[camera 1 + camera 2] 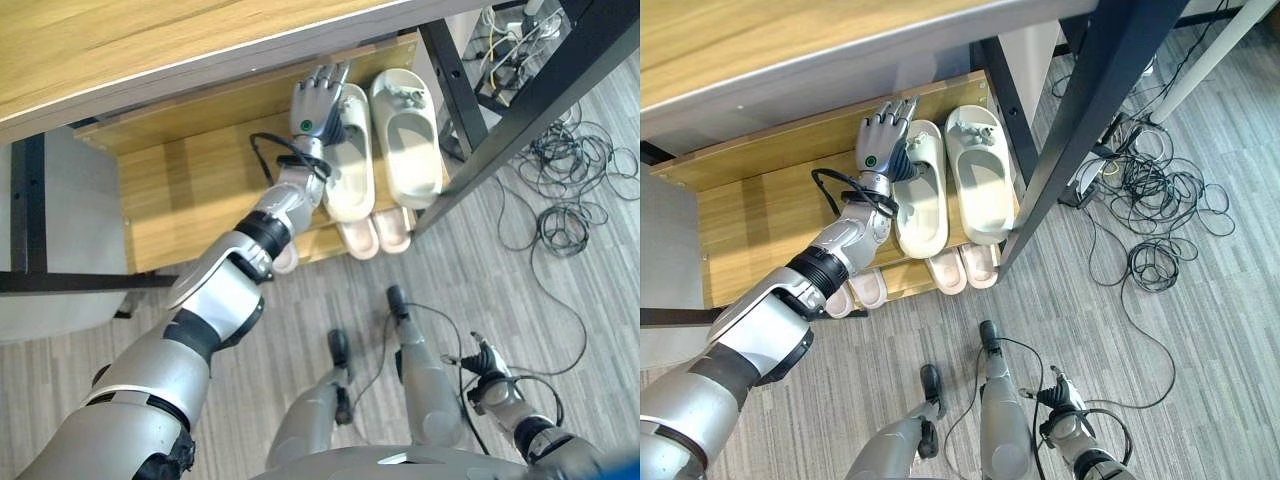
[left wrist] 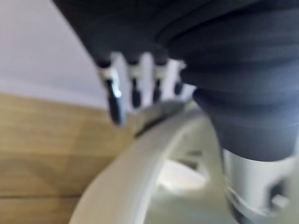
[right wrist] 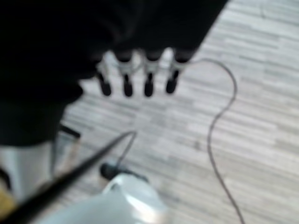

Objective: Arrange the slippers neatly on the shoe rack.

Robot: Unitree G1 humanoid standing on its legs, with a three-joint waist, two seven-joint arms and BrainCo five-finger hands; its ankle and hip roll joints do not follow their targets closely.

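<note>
Two cream slippers lie side by side on the top shelf of the wooden shoe rack (image 1: pixel 180 190), toes toward the back: the left one (image 1: pixel 351 165) and the right one (image 1: pixel 408 135). My left hand (image 1: pixel 318 105) reaches in along the left slipper's outer side, open, with straight fingers (image 2: pixel 114 100) laid against its toe end and rim (image 2: pixel 140 177). On the lower shelf, pale pink slippers (image 1: pixel 962 268) poke out at the front, with two more pink ones (image 1: pixel 868 288) further left. My right hand (image 1: pixel 1060 400) hangs low over the floor, open, holding nothing.
A wooden tabletop (image 1: pixel 150 40) overhangs the rack. A slanted black table leg (image 1: pixel 1065 140) stands just to the right of the slippers. Loose cables (image 1: pixel 1150 210) are piled on the grey plank floor at the right.
</note>
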